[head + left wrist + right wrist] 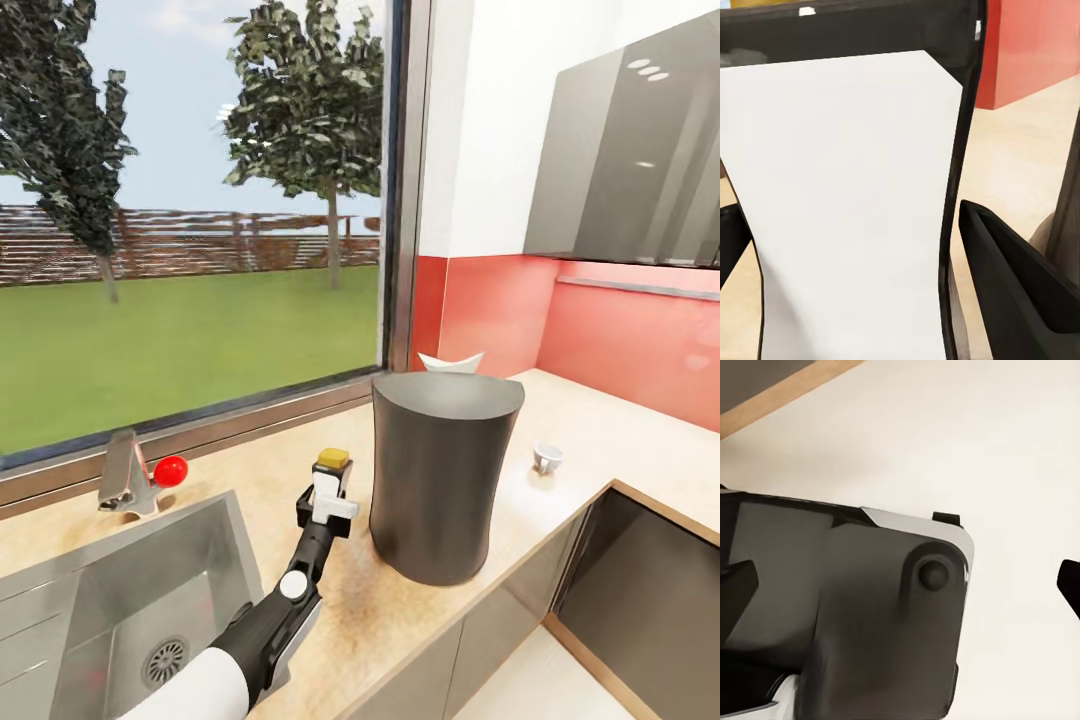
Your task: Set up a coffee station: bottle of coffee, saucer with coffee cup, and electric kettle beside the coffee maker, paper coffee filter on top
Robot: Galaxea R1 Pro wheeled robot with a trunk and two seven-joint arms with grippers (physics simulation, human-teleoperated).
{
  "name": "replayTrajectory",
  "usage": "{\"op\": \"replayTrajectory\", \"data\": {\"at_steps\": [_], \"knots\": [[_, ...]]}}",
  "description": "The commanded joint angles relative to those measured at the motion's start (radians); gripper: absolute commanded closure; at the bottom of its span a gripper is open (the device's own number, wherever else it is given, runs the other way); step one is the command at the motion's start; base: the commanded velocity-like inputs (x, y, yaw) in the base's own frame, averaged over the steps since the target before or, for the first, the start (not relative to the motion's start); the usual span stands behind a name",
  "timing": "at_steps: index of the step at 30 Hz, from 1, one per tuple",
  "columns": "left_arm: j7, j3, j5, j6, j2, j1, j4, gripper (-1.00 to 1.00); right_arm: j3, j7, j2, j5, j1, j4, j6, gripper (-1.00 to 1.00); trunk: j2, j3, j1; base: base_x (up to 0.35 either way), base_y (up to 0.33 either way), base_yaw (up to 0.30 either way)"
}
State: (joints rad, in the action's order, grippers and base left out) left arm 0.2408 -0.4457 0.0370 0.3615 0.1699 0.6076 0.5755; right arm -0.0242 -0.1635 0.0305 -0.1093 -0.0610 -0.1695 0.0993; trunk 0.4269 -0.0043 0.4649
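Bottle of coffee (332, 462) in left gripper (328, 497)

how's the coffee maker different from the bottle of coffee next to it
The coffee maker is a tall, wide, matte dark-grey cylinder; the bottle of coffee is much smaller, with a mustard-yellow cap. The coffee maker stands free, while the bottle sits between the left gripper's fingers. A white paper piece shows behind the coffee maker's top; only the cap tops the bottle. Both are at the kitchen countertop.
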Motion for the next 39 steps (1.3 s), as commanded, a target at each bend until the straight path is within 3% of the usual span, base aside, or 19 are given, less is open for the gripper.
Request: {"op": "replayTrajectory", "data": {"at_steps": [1,15,24,39], "knots": [[0.008,-0.007,0.003,0.015,-0.001,0.000,-0.003,1.00,-0.003,-0.002,0.000,-0.010,0.000,0.001,0.004,-1.00,0.008,-0.004,0.004,0.000,0.000,0.000],[0.008,-0.007,0.003,0.034,0.002,0.000,-0.013,1.00,-0.003,-0.002,0.000,-0.010,0.000,0.001,0.003,-1.00,0.106,-0.070,0.058,0.000,0.000,0.000],[0.009,-0.007,0.004,0.033,0.004,-0.001,-0.010,1.00,-0.003,-0.002,0.000,-0.010,0.000,0.001,0.003,-1.00,0.106,-0.082,0.058,0.000,0.000,0.000],[0.008,-0.007,0.003,0.033,0.005,-0.003,-0.014,1.00,-0.003,-0.002,0.000,-0.010,0.000,0.001,0.003,-1.00,0.106,-0.083,0.058,0.000,-0.072,0.000]]}}
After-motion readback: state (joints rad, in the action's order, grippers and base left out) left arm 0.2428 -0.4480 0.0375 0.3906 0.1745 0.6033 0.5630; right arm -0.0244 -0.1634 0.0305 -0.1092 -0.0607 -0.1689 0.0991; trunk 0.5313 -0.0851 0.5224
